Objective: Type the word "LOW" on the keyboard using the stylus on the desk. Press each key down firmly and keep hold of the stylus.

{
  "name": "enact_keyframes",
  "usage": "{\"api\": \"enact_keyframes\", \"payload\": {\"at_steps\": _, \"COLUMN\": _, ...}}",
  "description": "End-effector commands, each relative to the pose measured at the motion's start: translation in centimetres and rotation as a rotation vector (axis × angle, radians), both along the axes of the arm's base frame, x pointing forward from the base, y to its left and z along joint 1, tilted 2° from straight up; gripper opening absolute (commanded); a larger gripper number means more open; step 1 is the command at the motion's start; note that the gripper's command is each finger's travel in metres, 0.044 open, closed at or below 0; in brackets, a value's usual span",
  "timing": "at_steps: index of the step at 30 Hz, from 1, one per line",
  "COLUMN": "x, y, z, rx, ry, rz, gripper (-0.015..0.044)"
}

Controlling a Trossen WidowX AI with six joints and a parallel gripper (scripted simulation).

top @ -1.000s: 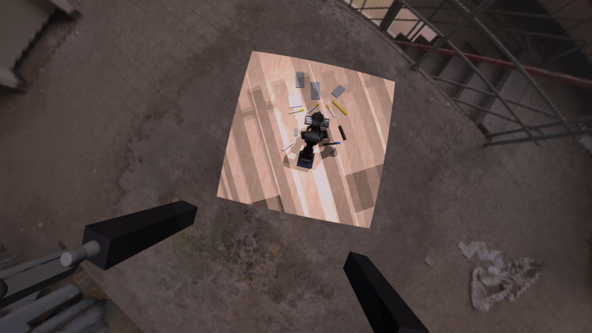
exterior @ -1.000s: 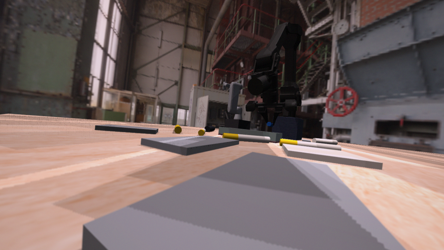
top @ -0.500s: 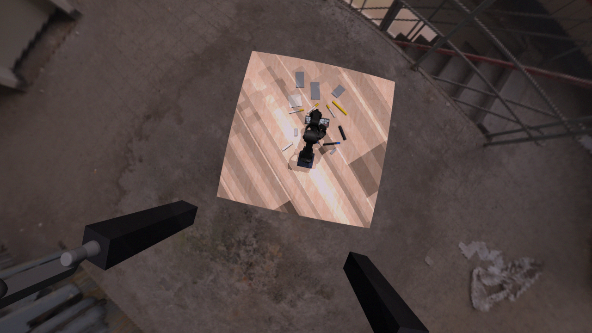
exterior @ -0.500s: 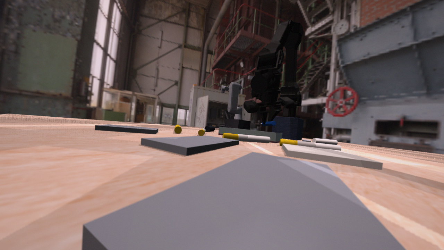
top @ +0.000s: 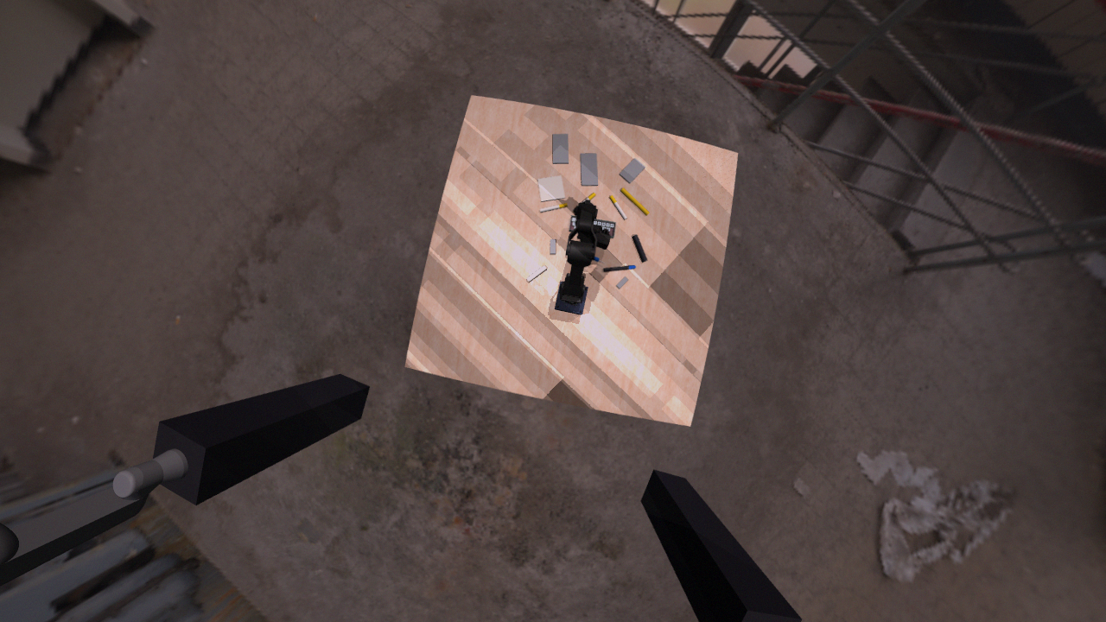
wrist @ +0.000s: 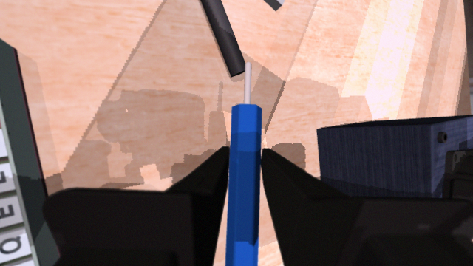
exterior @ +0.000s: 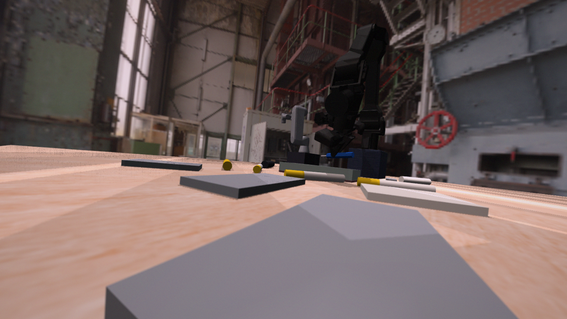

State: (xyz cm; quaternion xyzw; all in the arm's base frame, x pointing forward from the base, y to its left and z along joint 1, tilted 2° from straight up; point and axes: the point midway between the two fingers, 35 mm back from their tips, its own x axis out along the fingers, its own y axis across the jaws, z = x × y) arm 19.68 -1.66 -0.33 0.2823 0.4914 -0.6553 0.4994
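Observation:
My gripper (wrist: 244, 154) (exterior: 335, 153) is shut on the blue stylus (wrist: 242, 192) (exterior: 345, 155) (top: 596, 259). The stylus lies nearly level in the exterior view, above the desk, between the keyboard and the arm's base. Its thin pale tip points up in the wrist view and overlaps the end of a black pen there. The keyboard (wrist: 26, 129) (exterior: 321, 170) (top: 604, 225) lies beyond the gripper from the base. Only its edge and a few keys show at the left of the wrist view, one marked Q. The arm covers part of it in the top view; the L, O and W keys cannot be made out.
The black pen (wrist: 223, 41) (top: 617, 268) lies beside the base (wrist: 373, 159) (exterior: 366, 162). A black stick (top: 639, 248) lies right of the keyboard. Yellow-tipped white pens (top: 618, 207) (exterior: 321, 176), a pale slab (top: 551, 188) (exterior: 424, 199) and grey slabs (top: 589, 169) (exterior: 242, 184) lie behind the keyboard.

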Motion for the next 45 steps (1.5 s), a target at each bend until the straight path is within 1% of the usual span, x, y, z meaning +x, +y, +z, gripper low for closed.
{"api": "enact_keyframes", "payload": {"at_steps": 1, "x": 0.4, "y": -0.1, "z": 0.1, "rx": 0.012, "ry": 0.047, "rz": 0.131, "gripper": 0.0}}
{"api": "enact_keyframes", "payload": {"at_steps": 24, "x": 3.3, "y": -0.2, "z": 1.2, "rx": 0.088, "ry": 0.399, "rz": 0.944, "gripper": 0.0}}
{"api": "enact_keyframes", "payload": {"at_steps": 45, "x": 6.1, "y": 0.4, "z": 2.6, "rx": 0.124, "ry": 0.86, "rz": 1.604, "gripper": 0.0}}
